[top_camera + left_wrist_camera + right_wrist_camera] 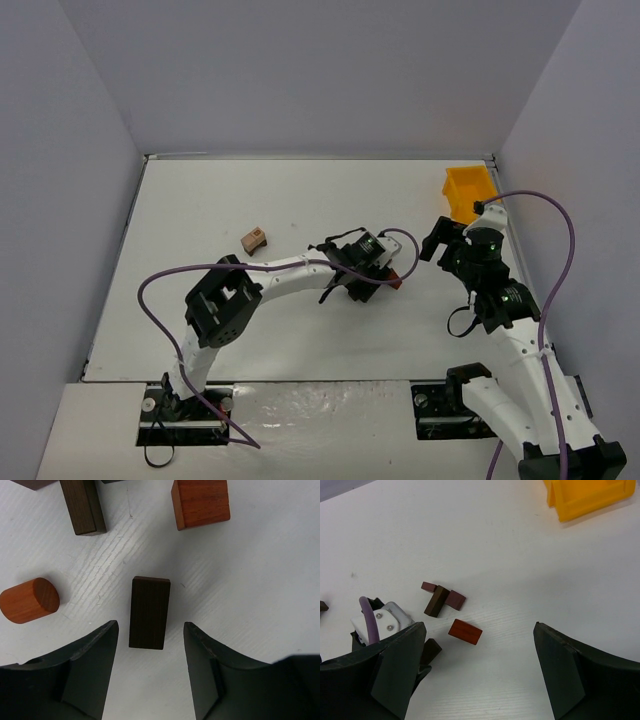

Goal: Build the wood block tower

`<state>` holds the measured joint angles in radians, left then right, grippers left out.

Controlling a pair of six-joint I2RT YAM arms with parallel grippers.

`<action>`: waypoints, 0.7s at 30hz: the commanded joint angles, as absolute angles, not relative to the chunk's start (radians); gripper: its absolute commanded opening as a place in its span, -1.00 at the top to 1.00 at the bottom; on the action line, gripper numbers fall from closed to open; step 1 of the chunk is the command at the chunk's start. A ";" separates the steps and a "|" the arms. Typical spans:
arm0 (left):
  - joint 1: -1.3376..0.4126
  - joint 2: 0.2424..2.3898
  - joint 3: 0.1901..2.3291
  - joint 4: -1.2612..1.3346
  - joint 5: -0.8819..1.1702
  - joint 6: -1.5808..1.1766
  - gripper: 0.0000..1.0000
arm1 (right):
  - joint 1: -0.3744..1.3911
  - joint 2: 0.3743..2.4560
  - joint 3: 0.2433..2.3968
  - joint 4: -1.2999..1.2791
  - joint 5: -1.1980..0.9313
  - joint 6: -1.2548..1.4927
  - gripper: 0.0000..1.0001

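Observation:
The wood blocks lie singly on the white table; no tower is in view. In the left wrist view a dark brown rectangular block [149, 612] lies flat between the tips of my left gripper [150, 624]. The gripper is open, with a gap on each side of the block. Around it are a reddish block [200, 502], a dark stick [82, 505] and an orange-red cylinder [29, 600]. From above, the left gripper [381, 275] is over this cluster. My right gripper [479, 626] is wide open and empty, raised to the right of the reddish block [465, 631].
A yellow bin [468, 190] stands at the back right corner. One tan block [254, 238] lies alone behind the left arm. Two maroon pieces [456, 600] flank the dark stick [436, 601]. The purple cables loop above both arms.

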<state>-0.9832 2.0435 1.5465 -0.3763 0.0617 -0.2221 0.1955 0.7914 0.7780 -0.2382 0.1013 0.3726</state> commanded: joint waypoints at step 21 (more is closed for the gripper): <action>-1.006 2.067 1.652 -0.414 0.008 -0.224 0.13 | 0.184 0.770 0.772 -0.207 0.084 0.365 -0.72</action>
<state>-0.9979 2.1002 1.5967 -0.4213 0.0234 -0.2131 0.1894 0.7768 0.7760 -0.2455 0.0927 0.3691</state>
